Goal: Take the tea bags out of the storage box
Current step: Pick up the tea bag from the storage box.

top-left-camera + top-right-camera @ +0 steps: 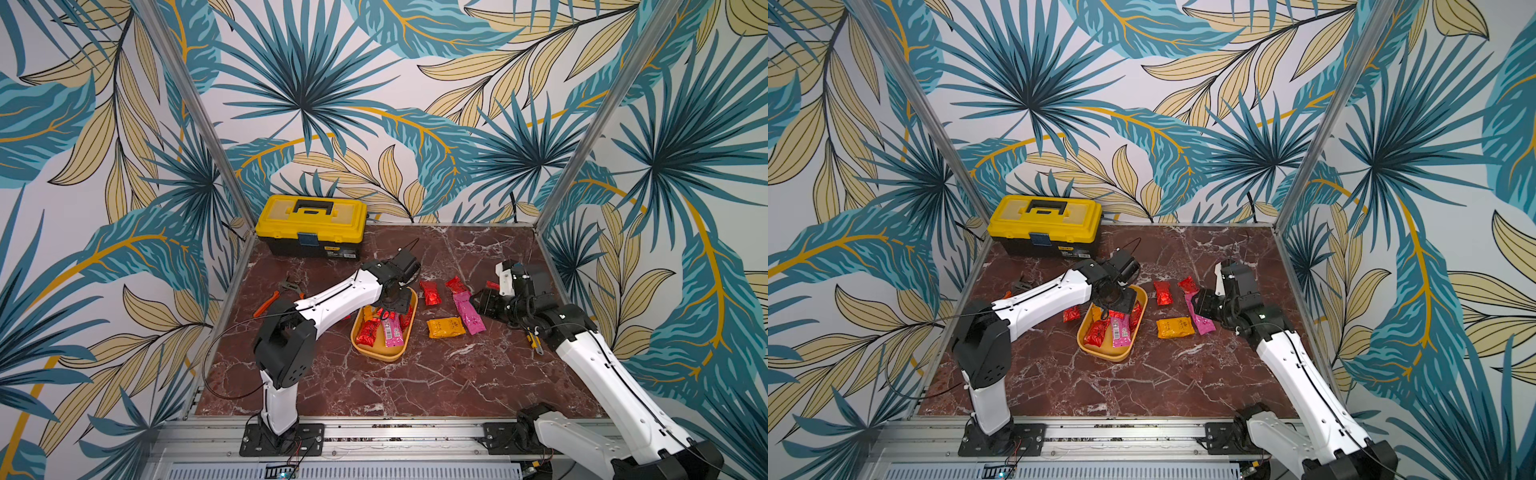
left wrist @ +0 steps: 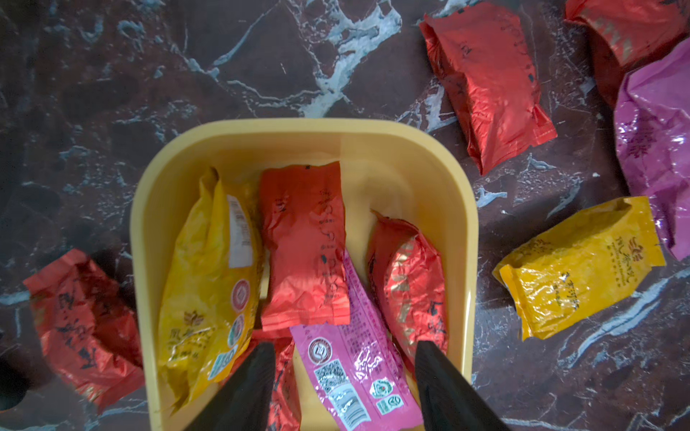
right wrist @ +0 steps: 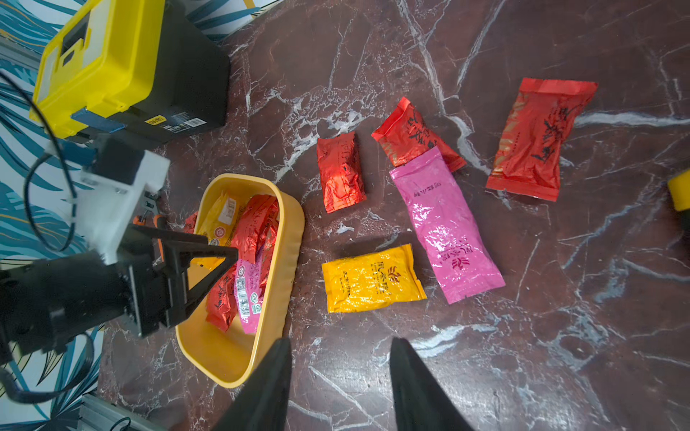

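The yellow-orange storage box (image 1: pixel 376 356) (image 2: pixel 298 130) sits mid-table and holds several tea bags: a yellow one (image 2: pixel 209 283), three red ones (image 2: pixel 302 246) (image 2: pixel 407 283) and a pink one (image 2: pixel 354 365). My left gripper (image 2: pixel 345 349) (image 1: pixel 395 306) hangs open above the box, its fingers on either side of the pink sachet. More tea bags lie on the marble to the right: three red (image 1: pixel 430 293) (image 1: pixel 456 285), a pink (image 1: pixel 469 316) and a yellow (image 1: pixel 445 327). Another red one (image 1: pixel 1071 313) lies left of the box. My right gripper (image 3: pixel 340 341) (image 1: pixel 476 300) is open and empty, beside the pink sachet.
A yellow-lidded black toolbox (image 1: pixel 311 226) stands at the back left. Orange-handled pliers (image 1: pixel 272 302) lie left of my left arm. A yellow utility knife (image 1: pixel 533 338) lies under my right arm. Metal frame posts and patterned walls close in the table's sides.
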